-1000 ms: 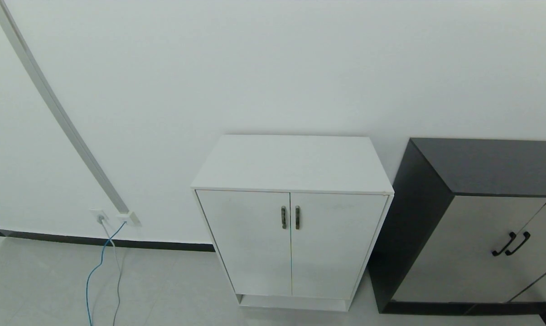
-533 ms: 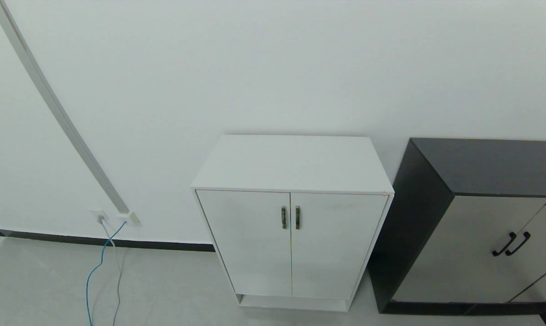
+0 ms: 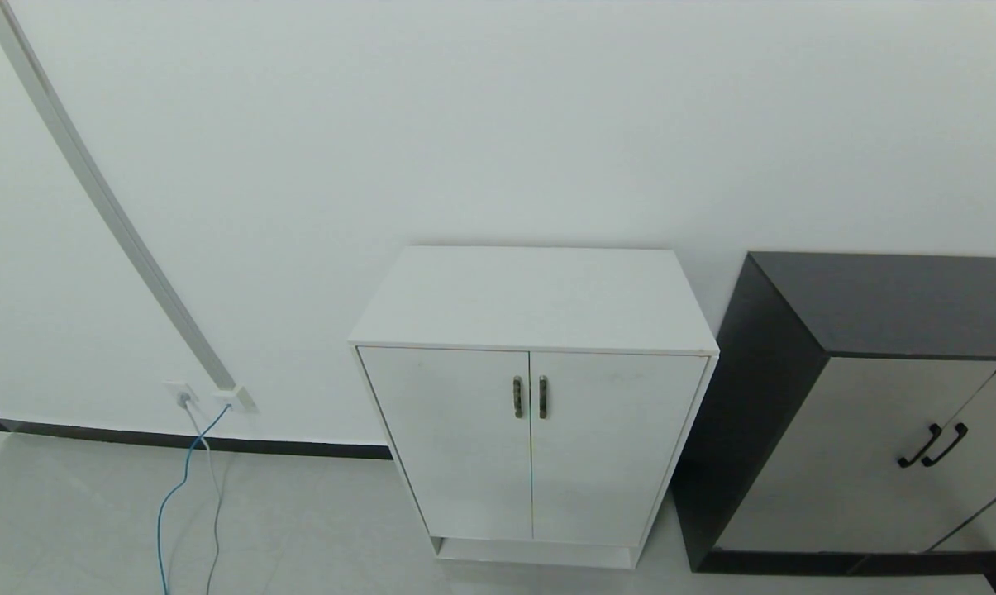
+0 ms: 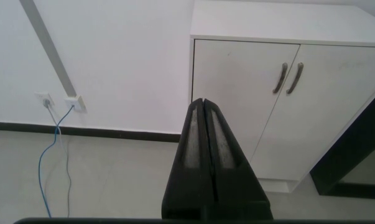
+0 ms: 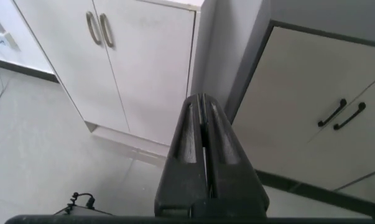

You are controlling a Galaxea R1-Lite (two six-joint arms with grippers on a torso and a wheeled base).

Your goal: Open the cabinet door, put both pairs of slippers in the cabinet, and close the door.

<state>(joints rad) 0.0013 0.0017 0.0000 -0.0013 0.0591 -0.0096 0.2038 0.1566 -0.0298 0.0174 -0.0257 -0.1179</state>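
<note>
Standing against the wall, white cabinet (image 3: 533, 299) has both doors closed, handles (image 3: 530, 397) untouched; left gripper (image 4: 203, 106) and right gripper (image 5: 203, 99) both pressed together, holding nothing, apart from it

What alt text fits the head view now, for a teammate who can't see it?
A white two-door cabinet stands shut against a white wall, its two handles at the centre. A black cabinet, also shut, stands on its right; on its left, cables hang from wall sockets to the floor.
</note>
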